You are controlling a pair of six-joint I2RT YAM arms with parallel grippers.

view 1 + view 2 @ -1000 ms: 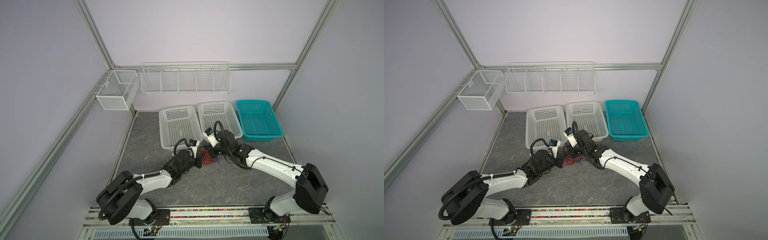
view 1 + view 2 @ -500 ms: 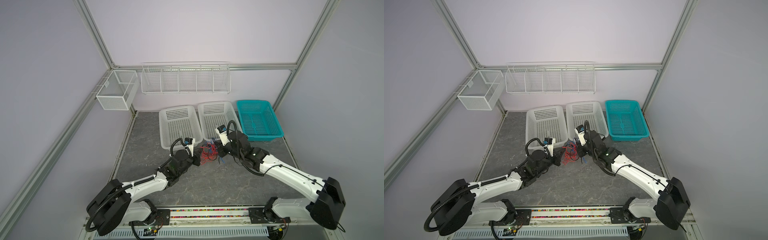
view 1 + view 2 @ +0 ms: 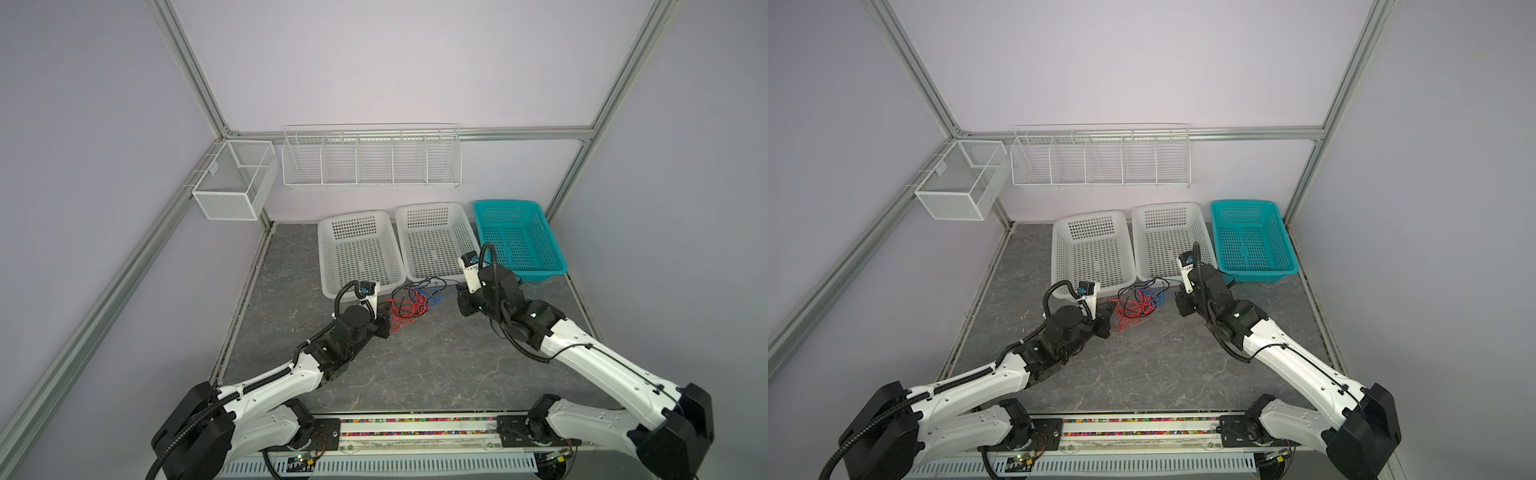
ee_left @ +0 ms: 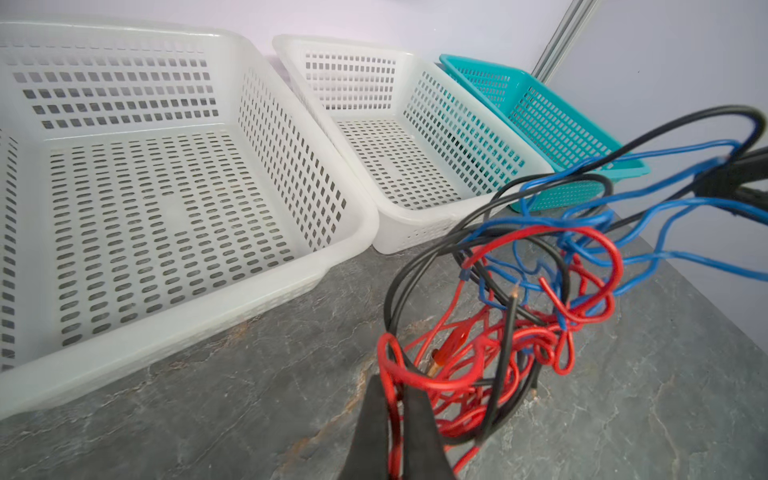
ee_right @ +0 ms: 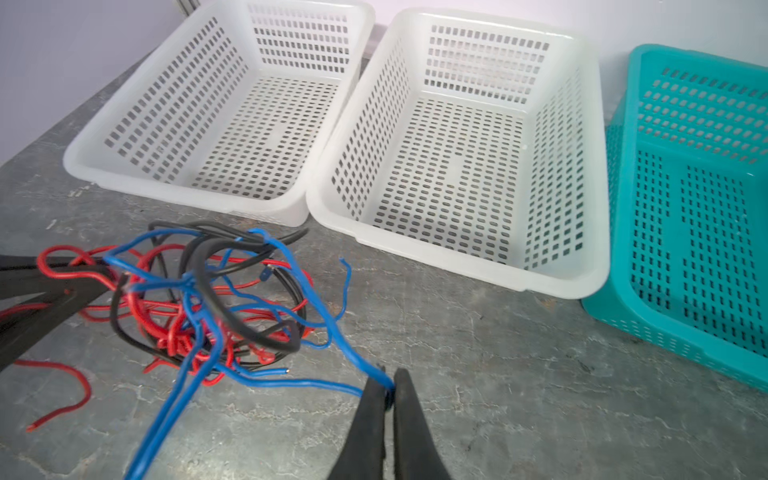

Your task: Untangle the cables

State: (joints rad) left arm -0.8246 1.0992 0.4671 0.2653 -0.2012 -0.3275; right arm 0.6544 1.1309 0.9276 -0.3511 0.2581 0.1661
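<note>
Pretty clearly a robotics lab cell, not a home. Plain lilac walls (image 3: 395,62) are boxed in by aluminium frame profiles (image 3: 191,66). A left arm (image 3: 270,380) and right arm (image 3: 602,365) are bolted to a rail (image 3: 415,426) along the front edge of the grey stone-look worktop (image 3: 415,365). A wire rack (image 3: 371,162) hangs on the back wall.

My left arm (image 3: 286,386) and right arm (image 3: 602,365) wear white shells, black joints, and black ribbed hoses (image 3: 338,297).

Cables (image 3: 1136,306) bunched between left gripper (image 3: 1111,311) and right gripper (image 3: 1179,291).
Red, blue and black strands hang tangled above grey tabletop (image 3: 1163,365), just before two white baskets (image 3: 1088,216); teal basket (image 3: 1241,203) to their right.
</note>
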